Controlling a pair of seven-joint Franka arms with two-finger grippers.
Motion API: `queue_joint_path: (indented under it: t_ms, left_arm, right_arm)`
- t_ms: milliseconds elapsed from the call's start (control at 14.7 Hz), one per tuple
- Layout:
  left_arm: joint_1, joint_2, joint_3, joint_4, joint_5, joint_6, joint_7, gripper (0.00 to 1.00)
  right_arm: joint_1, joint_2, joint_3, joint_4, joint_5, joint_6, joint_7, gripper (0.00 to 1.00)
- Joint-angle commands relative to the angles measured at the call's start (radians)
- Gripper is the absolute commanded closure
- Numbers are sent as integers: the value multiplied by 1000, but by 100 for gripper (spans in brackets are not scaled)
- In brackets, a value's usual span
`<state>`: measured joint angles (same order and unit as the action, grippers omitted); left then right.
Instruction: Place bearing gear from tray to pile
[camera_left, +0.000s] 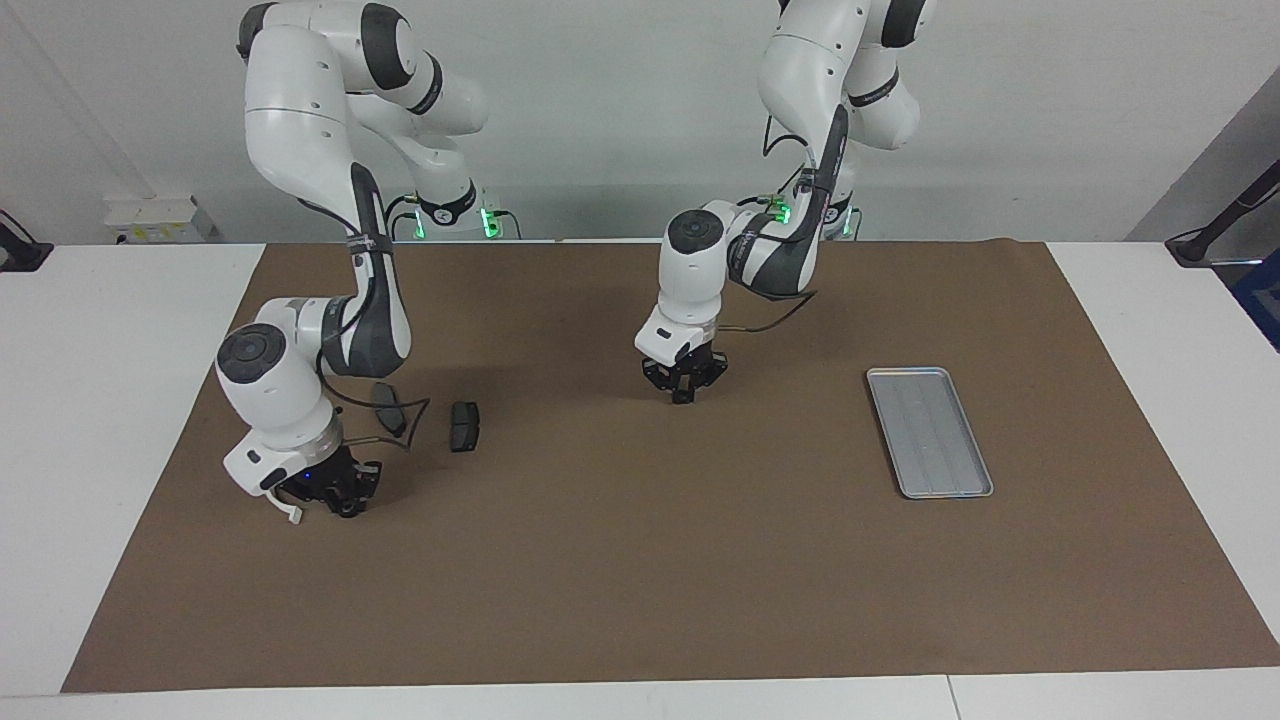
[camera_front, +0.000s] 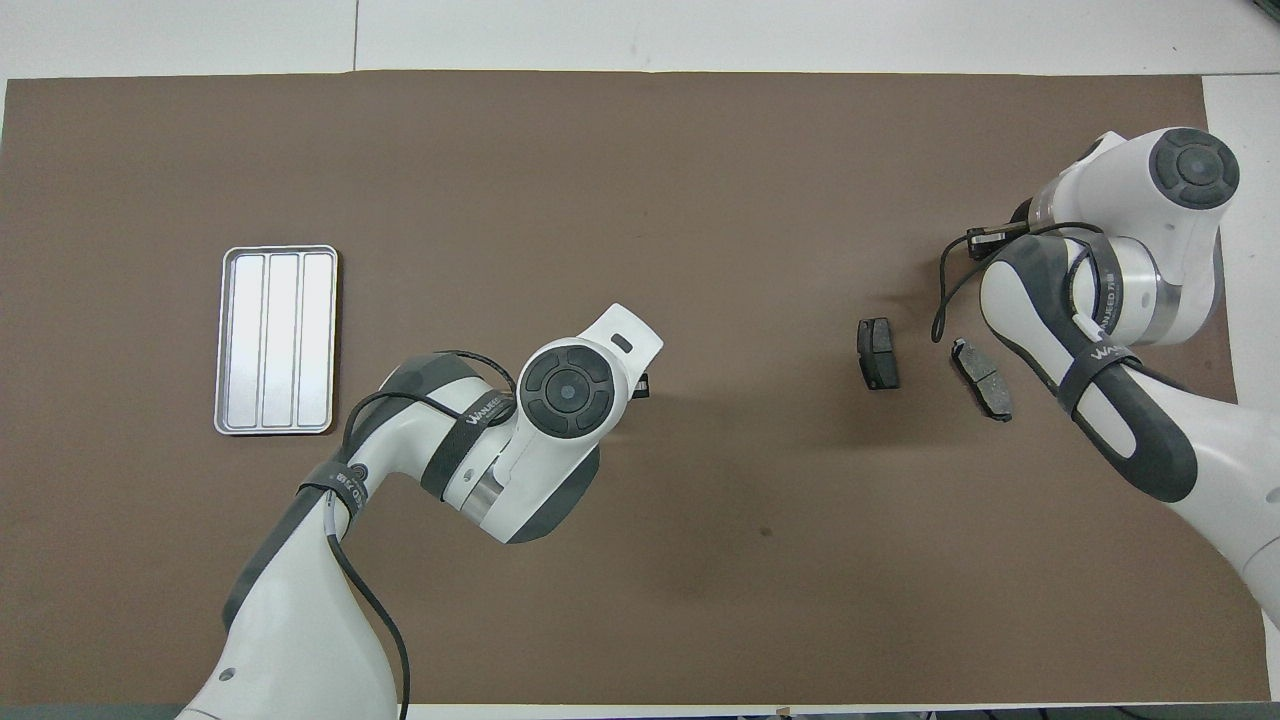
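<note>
right gripper (camera_left: 335, 497) is sitting low over the mat (camera_left: 640, 600) at the right arm's end of the table, just beside the pile. a white curved bracket (camera_left: 283, 508) is poking out under its wrist; can't tell whether the fingers are clamped on it or already letting go, the wrist is partly covering them in both views. left gripper (camera_left: 684, 385) is waiting over the middle of the mat, fingertips a little apart, most likely holding something small.

the tray (camera_left: 929, 431) is lying toward the left arm's end of the table, well apart from everything, and is looking bare inside, so the task's part is probably the white bracket down by the right gripper, though that's a guess from a sliver of it. the two dark pads, one (camera_left: 464, 426) and the other (camera_left: 388, 408), are lying side by side near it, closer to the robots than the gripper.

doing this step well: set the bracket flat on the mat beside the pads, open fully before lifting, go straight up so the fingers aren't dragging it or snagging the cable (camera_left: 395, 428) looping over the nearer pad.

hard to make out: in the overhead view the right arm is hiding the bracket and most of the gripper; whether the bracket is touching the mat isn't clear.
</note>
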<state>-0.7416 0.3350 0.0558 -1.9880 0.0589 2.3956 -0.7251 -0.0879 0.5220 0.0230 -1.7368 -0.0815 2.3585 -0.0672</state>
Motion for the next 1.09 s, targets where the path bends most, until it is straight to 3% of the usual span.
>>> queue_joint_path:
  t_ms: [0,68,272,340,475,611,883,1019]
  left_arm:
    - [-1,-7,6,-35,29,43,-23,94]
    - [-1,-7,6,-35,33,43,-23,94]
    - [5,-7,6,-35,38,43,-22,93]
    - [5,-8,6,-35,38,43,-22,85]
    - [7,-8,6,-32,41,42,-20,23]
    - [5,-8,6,-23,41,30,-19,3]
    - [7,-66,7,11,38,-35,-25,0]
    - [59,-99,7,49,38,-36,-33,0]
  right_arm:
    - [-1,1,9,-9,20,21,12,10]
    - [2,0,8,-7,20,19,24,0]
    - [8,-22,8,-3,13,1,24,0]
    - [10,-39,8,-4,5,-10,24,0]
    - [26,-71,11,-1,2,-62,24,0]
    - [39,-111,11,5,2,-120,24,0]
    - [62,-181,12,14,3,-224,24,0]
    - [73,-218,12,17,11,-278,46,0]
